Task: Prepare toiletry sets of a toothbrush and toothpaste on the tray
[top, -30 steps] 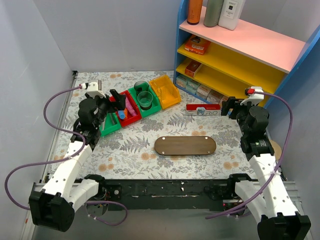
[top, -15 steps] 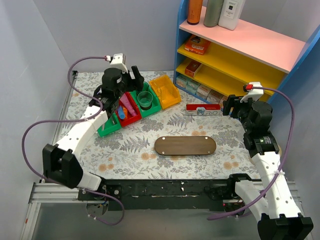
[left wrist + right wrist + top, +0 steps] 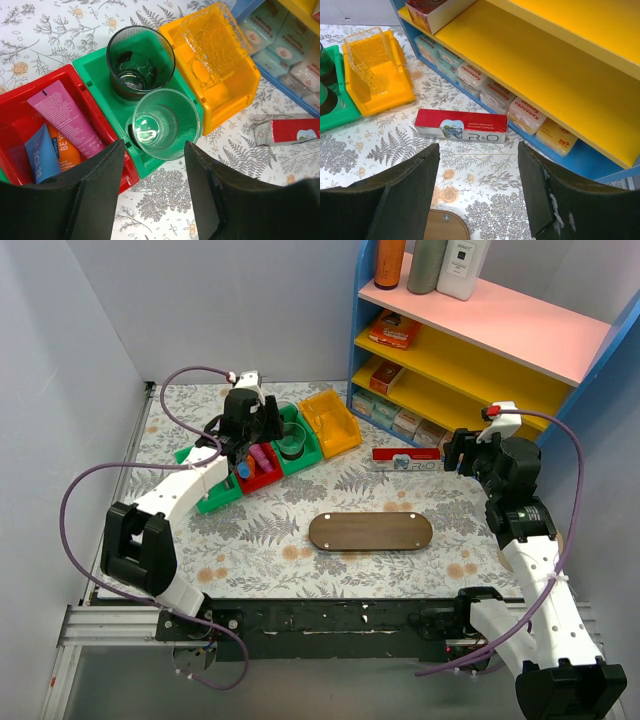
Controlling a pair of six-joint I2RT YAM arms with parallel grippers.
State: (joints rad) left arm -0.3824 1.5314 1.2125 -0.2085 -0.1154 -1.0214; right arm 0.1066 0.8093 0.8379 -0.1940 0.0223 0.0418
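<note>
Two robot arms reach out from the near edge of a fern-patterned counter (image 3: pixel 280 525). Closest to their bases, at mid-counter, lies the flat oval dark-brown wooden tray (image 3: pixel 370 532), well apart from both grippers.

Beyond it on the left, the left gripper (image 3: pixel 155 147) hangs over a row of plastic bins, its jaws spread and gripping nothing. In the wrist view, a clear plastic cup (image 3: pixel 162 125) shows in the gap below them. It stands in a green bin (image 3: pixel 95 70), with a dark green tumbler (image 3: pixel 140 60) just behind it.

The toothpaste is in the red bin (image 3: pixel 12 112) next door on the left. There a magenta-pink tube (image 3: pixel 67 122) and a blue tube (image 3: pixel 42 160) lie side by side over a partly hidden orange pack (image 3: pixel 67 157). A yellow bin (image 3: pixel 220 75) ends the row on the right.

Across the counter, the right gripper (image 3: pixel 477 150) hovers with its jaws wide apart and holding nothing. Just ahead of it lies a red-and-white carton (image 3: pixel 461 126), near the foot of a blue-framed shelf unit with yellow boards (image 3: pixel 530 55). Small wrapped packets (image 3: pixel 485 87) line the bottom shelf.
</note>
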